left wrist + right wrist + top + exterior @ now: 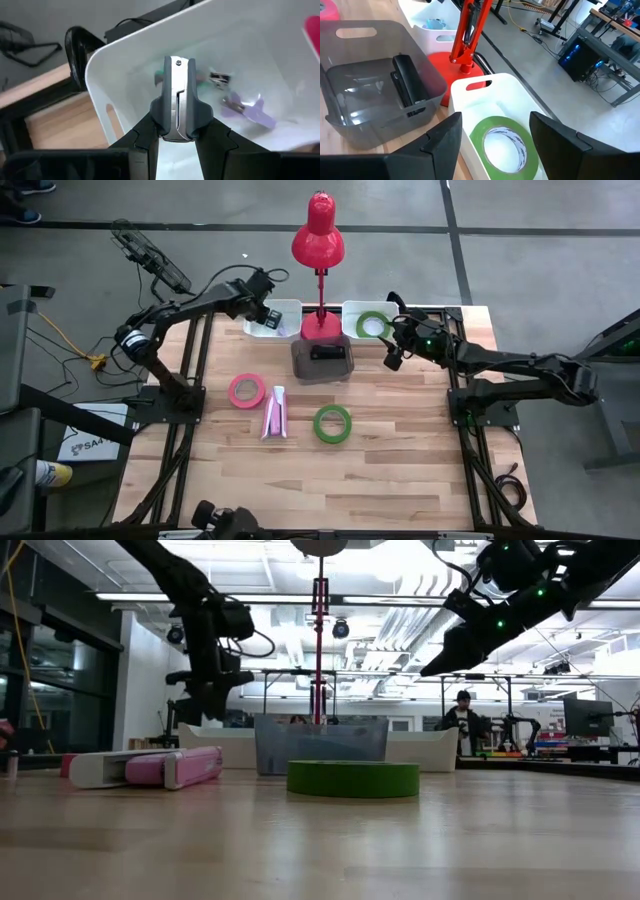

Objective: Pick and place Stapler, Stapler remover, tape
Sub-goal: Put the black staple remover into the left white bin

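Observation:
My left gripper (268, 314) hangs over the far-left white bin (100, 55), shut on a grey staple remover (179, 95). Purple and green staple removers (247, 107) lie blurred in that bin. My right gripper (495, 125) stands open with nothing between its fingers, above the far-right white bin (506, 79), where a green tape ring (506, 145) lies flat. A black stapler (407, 85) lies in the grey bin (300, 366). On the table lie a pink tape ring (246, 390), a pink stapler (274, 412) and a green tape ring (333, 423). My left gripper pinches the staple remover between its two fingers, on the wide grey side grips (202, 112) at its near end. The fingers slant down from above and lie along it. The remover points away from the fingers toward the bin's inside, lifted clear of the bin.
A red desk lamp (318, 240) stands on its base between the two white bins, behind the grey bin; its stem (470, 30) rises close to my right gripper. Bare wooden tabletop (400, 470) lies toward the near edge. A person (462, 725) stands far back in the room.

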